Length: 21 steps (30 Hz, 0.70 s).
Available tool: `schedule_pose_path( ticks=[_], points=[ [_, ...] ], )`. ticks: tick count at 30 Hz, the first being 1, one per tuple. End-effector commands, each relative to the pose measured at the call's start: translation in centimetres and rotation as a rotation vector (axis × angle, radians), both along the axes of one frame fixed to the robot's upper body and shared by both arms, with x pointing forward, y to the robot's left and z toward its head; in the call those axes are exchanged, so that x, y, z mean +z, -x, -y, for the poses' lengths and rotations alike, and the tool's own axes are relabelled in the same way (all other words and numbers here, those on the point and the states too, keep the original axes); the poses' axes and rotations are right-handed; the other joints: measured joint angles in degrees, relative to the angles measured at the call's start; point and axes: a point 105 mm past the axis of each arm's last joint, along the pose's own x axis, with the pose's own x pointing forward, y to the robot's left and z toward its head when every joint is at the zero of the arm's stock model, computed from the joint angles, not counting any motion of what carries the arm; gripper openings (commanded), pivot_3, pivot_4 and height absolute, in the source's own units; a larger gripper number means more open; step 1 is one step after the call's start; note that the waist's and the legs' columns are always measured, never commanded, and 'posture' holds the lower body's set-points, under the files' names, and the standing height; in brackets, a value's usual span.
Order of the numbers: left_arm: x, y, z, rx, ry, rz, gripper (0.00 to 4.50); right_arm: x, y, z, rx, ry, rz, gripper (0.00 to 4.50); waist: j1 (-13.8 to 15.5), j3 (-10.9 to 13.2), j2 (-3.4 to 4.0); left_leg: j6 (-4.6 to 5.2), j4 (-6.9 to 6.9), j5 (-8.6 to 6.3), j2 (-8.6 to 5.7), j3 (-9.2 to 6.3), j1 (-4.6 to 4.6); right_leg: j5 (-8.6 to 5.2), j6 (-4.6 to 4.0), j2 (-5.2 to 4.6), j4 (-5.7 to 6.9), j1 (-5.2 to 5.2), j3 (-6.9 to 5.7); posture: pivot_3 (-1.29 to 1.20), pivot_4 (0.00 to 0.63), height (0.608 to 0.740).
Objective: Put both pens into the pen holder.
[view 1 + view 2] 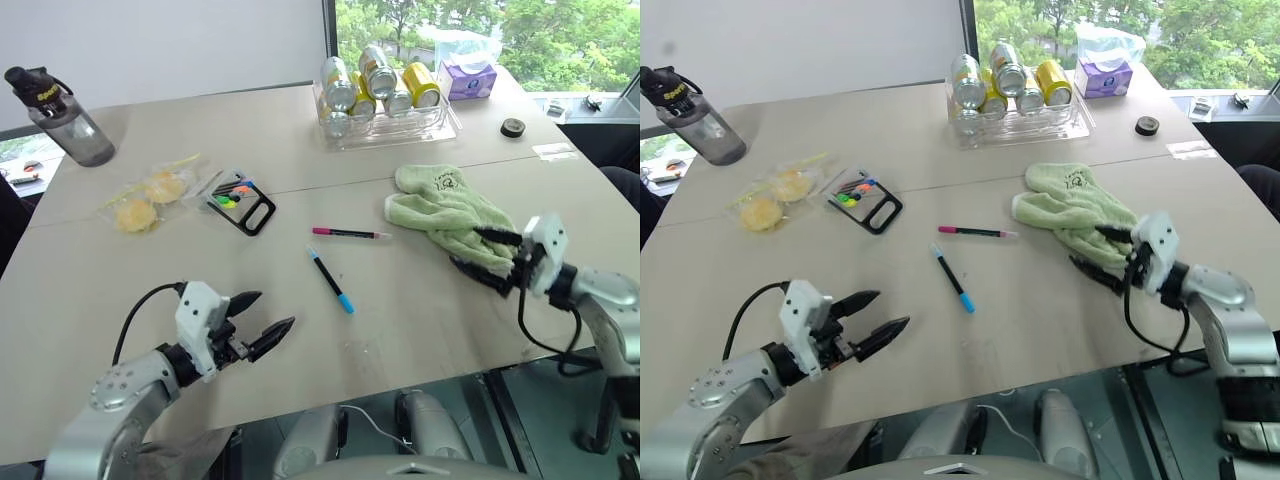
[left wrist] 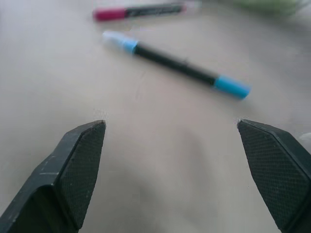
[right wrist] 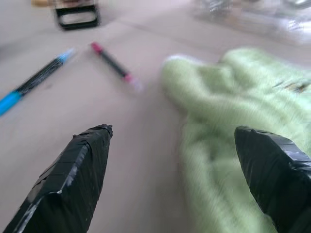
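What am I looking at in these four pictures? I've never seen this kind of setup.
A two-armed robot stands at a table. Two pictures come from cameras in its head, looking down; the other two come from its wrists, looking along each gripper's black fingers. The left gripper and right gripper are both open and hold nothing. On the table lie a pink-ended pen, a blue-ended pen, a black pen holder, a green cloth, a tray of cans, a water bottle and bagged snacks.
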Motion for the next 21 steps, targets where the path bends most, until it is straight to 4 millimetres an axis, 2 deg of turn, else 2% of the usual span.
schedule_pose_path(
  ticks=[1,4,7,11,14,18,21],
  points=[
    [2.6,-0.5,0.6,-0.061,0.027,0.067,4.46,-0.4,-2.4,-0.1,-0.066,0.131,0.008,4.28,0.01,0.0,0.0,0.0,0.0,0.0,-0.01,0.0,0.0,0.0,-0.01,0.0,0.0,0.0,-0.02,0.0,0.15,0.739],
    [5.1,-0.3,1.7,-0.176,0.126,0.074,4.46,-0.4,-5.0,0.2,-0.164,0.17,0.021,4.28,-0.02,0.01,-0.02,-0.01,0.0,0.01,-0.02,0.01,-0.01,0.01,-0.02,0.0,0.0,-0.02,-0.03,0.0,0.15,0.739],
    [6.6,-0.1,2.2,-0.242,0.134,0.07,4.46,-1.8,-6.4,0.9,-0.247,0.168,-0.083,4.28,-0.03,0.01,-0.02,-0.01,-0.03,0.01,-0.02,0.01,-0.04,0.01,-0.03,0.0,0.0,-0.09,0.03,0.0,0.15,0.739],
    [7.0,-0.1,2.1,-0.247,0.1,0.071,4.46,-3.5,-7.0,1.6,-0.316,0.2,-0.206,4.28,-0.14,-0.05,-0.01,-0.01,-0.06,0.01,-0.07,-0.01,-0.53,0.03,-0.04,-0.02,0.01,-0.63,0.08,0.0,0.15,0.739],
    [6.8,0.0,2.2,-0.249,0.095,0.063,4.46,-3.9,-7.0,1.9,-0.347,0.2,-0.244,4.28,-0.36,-0.09,-0.06,-0.02,0.0,0.01,-0.07,0.0,-0.78,0.04,-0.04,-0.02,0.05,-0.87,0.1,0.0,0.15,0.739],
    [6.7,-0.3,2.4,-0.239,0.087,0.075,4.5,-3.5,-7.0,1.8,-0.345,0.174,-0.227,3.1,-0.17,-0.11,-0.08,-0.02,0.07,0.01,-0.07,-0.03,-0.76,0.05,-0.05,-0.02,0.05,-0.78,0.18,0.0,0.15,0.739],
    [6.5,-0.6,2.2,-0.238,0.072,0.076,4.5,-2.2,-7.3,1.8,-0.351,0.121,-0.179,1.68,0.01,-0.1,-0.08,-0.02,0.1,0.02,-0.09,-0.01,-0.76,0.05,-0.05,-0.02,0.06,-0.77,0.16,0.0,0.15,0.739]
  ],
)
